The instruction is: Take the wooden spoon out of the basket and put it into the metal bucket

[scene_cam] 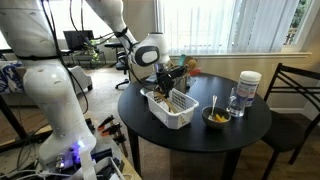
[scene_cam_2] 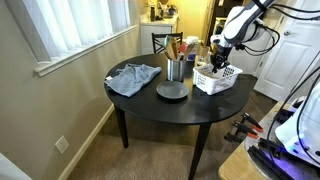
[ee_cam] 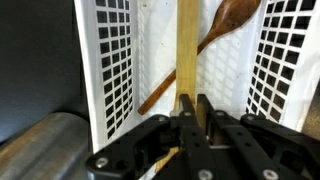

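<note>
The gripper is opening its fingers at the wooden spoon. In the wrist view the spoon's pale handle is pointing toward 12 o'clock, inside the basket. A darker brown spoon is crossing behind it, slanting from 7 to 1 o'clock. The metal bucket is sitting at 8 o'clock, with the slotted basket wall standing between it and the spoon. In an exterior view, a dark grey bowl and a white-lidded jar are standing at 3 o'clock of the basket.

Matt pale wooden spoon, white plastic basket, grey metal bucket.
</note>
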